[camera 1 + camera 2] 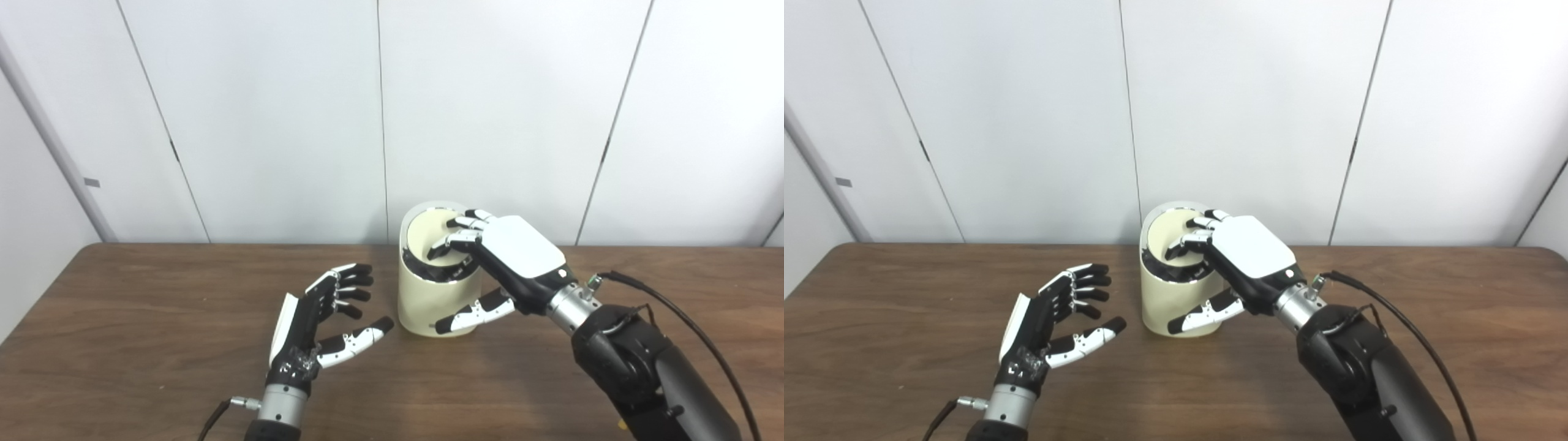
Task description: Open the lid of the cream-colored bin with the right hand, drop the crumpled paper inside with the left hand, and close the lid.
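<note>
The cream-colored bin (pixel 422 300) stands on the table's middle, near the wall. Its lid (pixel 427 233) is tilted, raised at the back, and a dark opening (pixel 432 269) shows along the front rim. My right hand (pixel 508 257) reaches over the bin from the right. Its fingertips (pixel 456 236) rest on the tilted lid and its thumb (pixel 474 313) lies along the bin's front wall, gripping nothing. My left hand (pixel 321 318) is open and empty, palm facing the bin, just left of it. No crumpled paper is in view.
The brown wooden table (pixel 153 318) runs the full width of the view. A white panelled wall (pixel 275 122) stands right behind the bin. A black cable (pixel 674 312) loops off my right wrist.
</note>
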Tool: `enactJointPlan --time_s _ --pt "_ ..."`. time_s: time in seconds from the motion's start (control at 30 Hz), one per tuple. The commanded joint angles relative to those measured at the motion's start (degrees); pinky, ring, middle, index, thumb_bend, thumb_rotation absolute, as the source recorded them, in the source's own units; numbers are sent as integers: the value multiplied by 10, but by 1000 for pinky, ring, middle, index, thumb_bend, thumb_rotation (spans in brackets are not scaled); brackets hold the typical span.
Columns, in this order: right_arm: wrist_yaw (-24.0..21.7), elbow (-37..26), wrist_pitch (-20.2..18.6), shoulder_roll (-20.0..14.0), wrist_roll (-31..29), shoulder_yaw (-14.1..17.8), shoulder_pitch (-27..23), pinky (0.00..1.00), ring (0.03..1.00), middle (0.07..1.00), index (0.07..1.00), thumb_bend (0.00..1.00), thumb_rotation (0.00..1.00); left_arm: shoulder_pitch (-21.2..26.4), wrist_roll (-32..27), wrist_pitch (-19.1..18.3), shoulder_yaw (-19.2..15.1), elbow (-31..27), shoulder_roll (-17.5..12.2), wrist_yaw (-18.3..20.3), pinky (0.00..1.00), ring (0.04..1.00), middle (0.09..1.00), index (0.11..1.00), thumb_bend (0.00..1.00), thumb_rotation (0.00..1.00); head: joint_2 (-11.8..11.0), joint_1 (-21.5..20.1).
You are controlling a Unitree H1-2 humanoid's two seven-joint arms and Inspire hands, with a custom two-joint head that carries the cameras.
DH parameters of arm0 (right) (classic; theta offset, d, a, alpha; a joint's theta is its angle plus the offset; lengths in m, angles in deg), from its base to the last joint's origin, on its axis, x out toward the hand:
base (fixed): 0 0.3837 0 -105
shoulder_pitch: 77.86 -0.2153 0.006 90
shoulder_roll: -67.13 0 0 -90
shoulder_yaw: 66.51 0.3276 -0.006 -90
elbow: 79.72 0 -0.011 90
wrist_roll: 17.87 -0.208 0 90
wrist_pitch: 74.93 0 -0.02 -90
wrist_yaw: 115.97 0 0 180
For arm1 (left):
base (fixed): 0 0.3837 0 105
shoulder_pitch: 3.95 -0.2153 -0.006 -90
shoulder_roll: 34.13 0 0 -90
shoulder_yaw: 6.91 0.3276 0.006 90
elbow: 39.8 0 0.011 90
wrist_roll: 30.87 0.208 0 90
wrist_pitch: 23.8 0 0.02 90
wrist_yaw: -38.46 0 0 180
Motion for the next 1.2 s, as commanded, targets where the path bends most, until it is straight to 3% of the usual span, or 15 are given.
enactJointPlan --time_s 0.0,0.3,0.73,0.87,1.17 --pt "-37 -2 -19 -7 12 -8 -2 960 906 717 711 726 635 15 -1 6 -2 -28 2 -1 551 659 722 745 717 115 1 0" --pt "-57 -10 -28 -12 11 -11 -1 950 907 722 713 754 729 13 3 2 -1 -31 1 -3 557 665 719 743 714 119 4 1" --pt "-68 -15 -32 -12 1 -8 -2 963 909 727 714 752 731 14 5 0 1 -31 0 -2 562 663 717 745 708 120 5 1" --pt "-65 -24 -34 -11 -16 2 -6 949 902 724 718 742 679 14 8 -1 2 -32 0 -3 549 655 715 745 708 116 5 1" --pt "-60 -53 -56 -5 -35 34 -21 990 927 749 753 733 743 16 8 3 1 -28 0 -2 550 657 718 743 711 113 4 -1"
